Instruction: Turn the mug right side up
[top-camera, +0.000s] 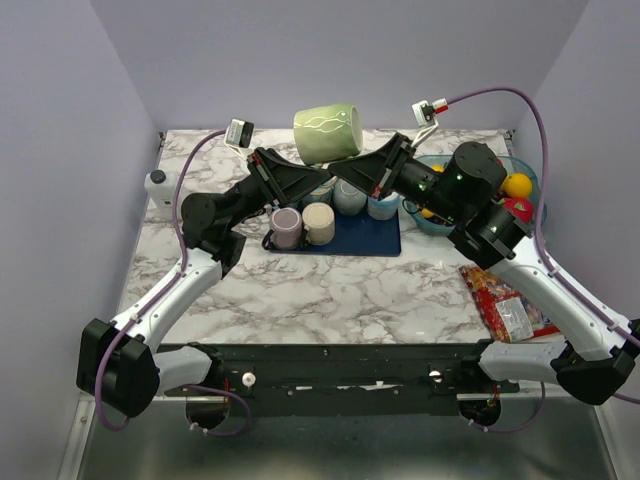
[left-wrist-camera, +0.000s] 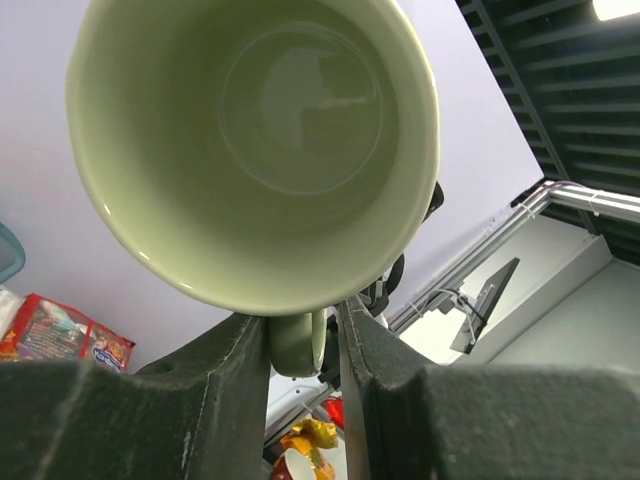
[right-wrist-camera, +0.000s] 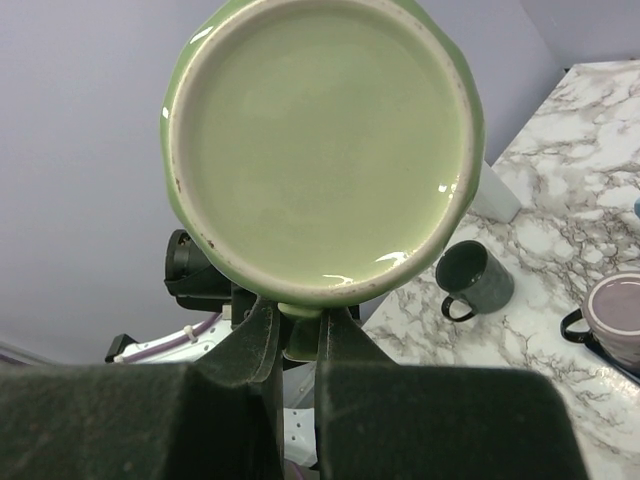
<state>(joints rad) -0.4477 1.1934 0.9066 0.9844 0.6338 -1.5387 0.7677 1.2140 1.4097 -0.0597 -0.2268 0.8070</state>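
front strip of desk (top-camera: 320, 290): bare marble, open reach. mid-rear crowded: navy mat (top-camera: 370, 238) carries purple cup (top-camera: 286, 224), cream cup (top-camera: 319, 222), more cups behind. green mug (top-camera: 327, 133) hangs above them. right side blocked by fruit bowl (top-camera: 508, 160) and snack bag (top-camera: 505, 305). white bottle (top-camera: 157, 187) sits far left.

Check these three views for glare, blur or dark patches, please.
Top external: even light, sharp, no harsh glare on the green mug. Left wrist: soft reflections inside the mug, left claw dark and blurred, bright lamp top right. Right wrist: small glints on the mug's base rim, right claw nearly black, unfocused.
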